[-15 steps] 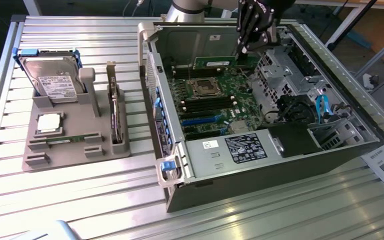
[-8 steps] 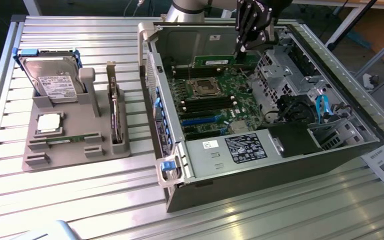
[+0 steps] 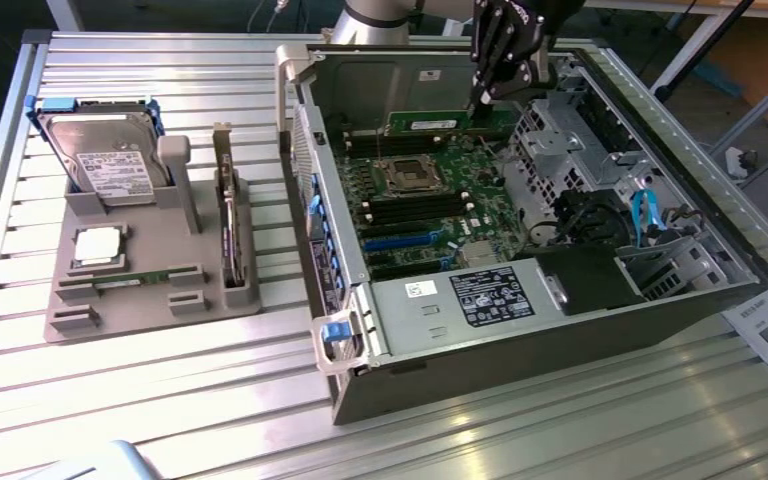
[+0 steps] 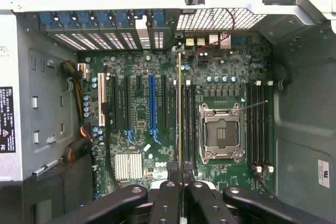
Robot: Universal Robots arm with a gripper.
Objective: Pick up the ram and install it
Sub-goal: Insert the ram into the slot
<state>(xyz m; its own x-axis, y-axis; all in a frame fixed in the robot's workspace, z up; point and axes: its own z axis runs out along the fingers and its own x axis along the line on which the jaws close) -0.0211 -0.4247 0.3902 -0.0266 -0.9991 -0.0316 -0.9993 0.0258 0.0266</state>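
The ram [image 3: 427,122] is a narrow green stick, and my gripper [image 3: 495,100] is shut on one end of it. It hangs level inside the open computer case [image 3: 357,330], over the motherboard [image 3: 418,215] at the far side of the processor socket [image 3: 408,175]. In the wrist view the ram [image 4: 180,114] is seen edge-on as a thin line running out from the fingertips of my gripper [image 4: 180,174]. It lies along the black memory slots [image 4: 188,124] beside the socket [image 4: 221,132]. I cannot tell whether it touches a slot.
At the exterior view's left, a grey holder [image 3: 157,290] carries a hard drive [image 3: 111,165], a square silvery processor chip [image 3: 100,247] and a dark expansion card [image 3: 231,230]. Inside the case are a power supply [image 3: 491,295], blue cables [image 3: 644,215] and a second bank of memory slots [image 4: 258,124].
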